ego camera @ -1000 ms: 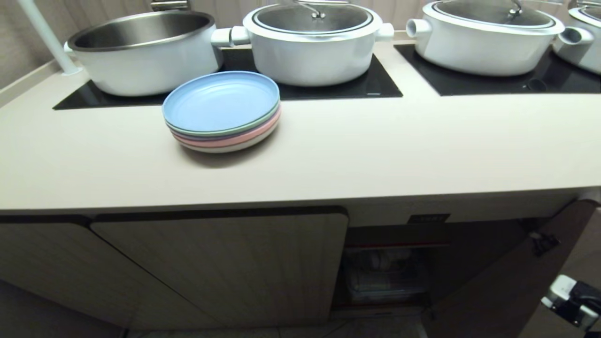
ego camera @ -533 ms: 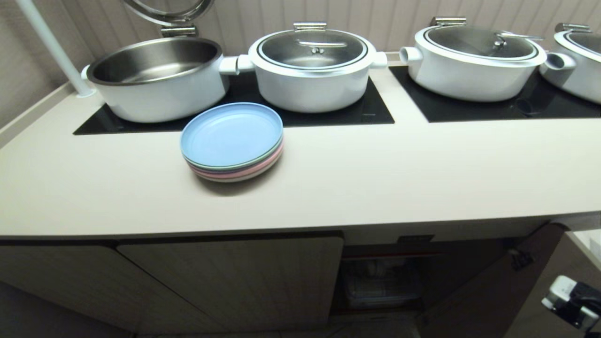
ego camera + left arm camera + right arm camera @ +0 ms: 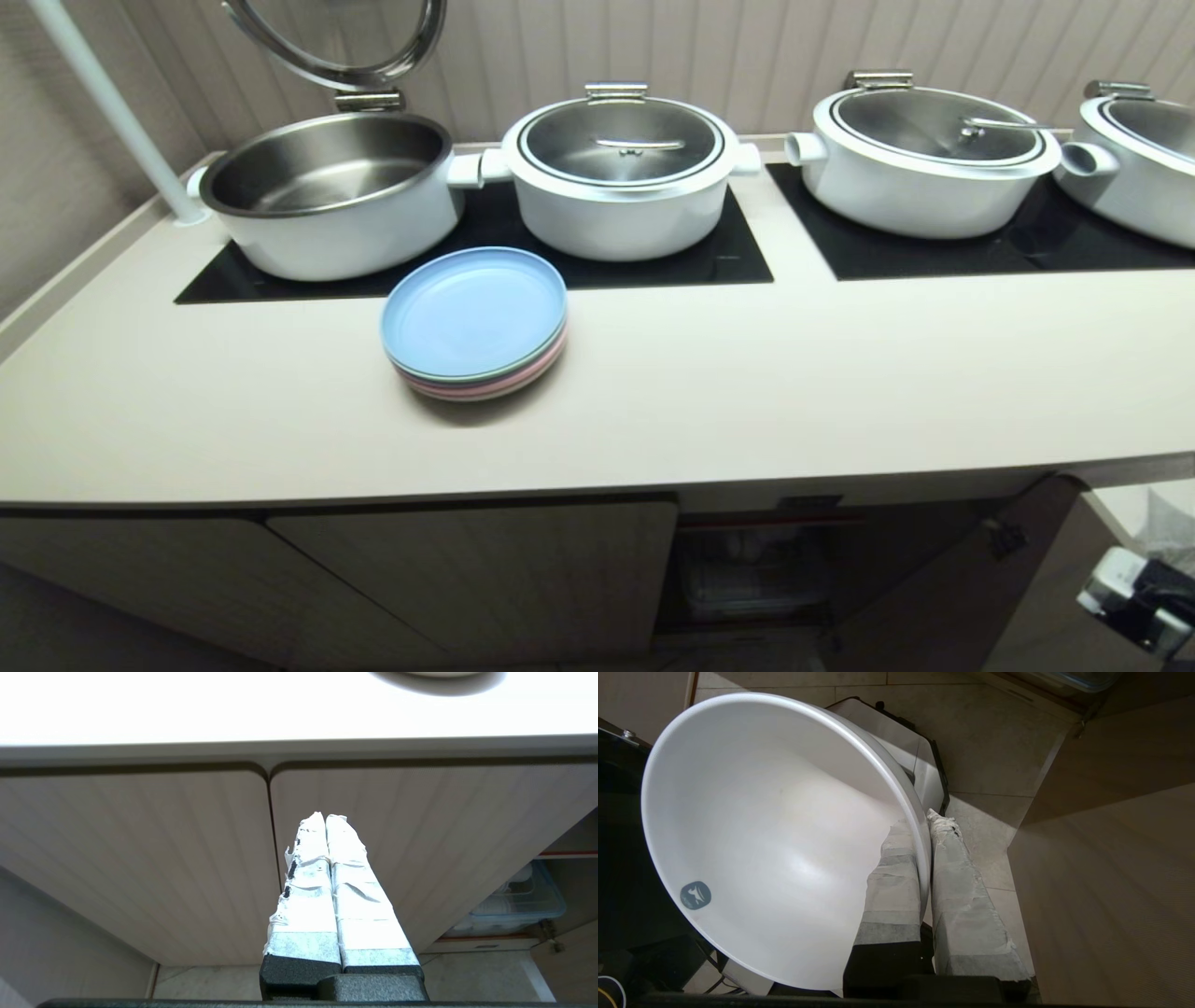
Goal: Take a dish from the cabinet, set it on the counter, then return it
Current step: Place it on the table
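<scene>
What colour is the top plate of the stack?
Pastel blue top plate, clearest in the head view.

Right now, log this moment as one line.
right pincer: shut on bowl rim, below counter | left pincer: shut, empty | cabinet: open

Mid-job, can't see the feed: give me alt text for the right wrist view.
The right gripper pinches the rim of the white bowl, one finger inside and one outside, holding it tilted above a tiled floor. A beige ribbed cabinet door stands alongside.
</scene>
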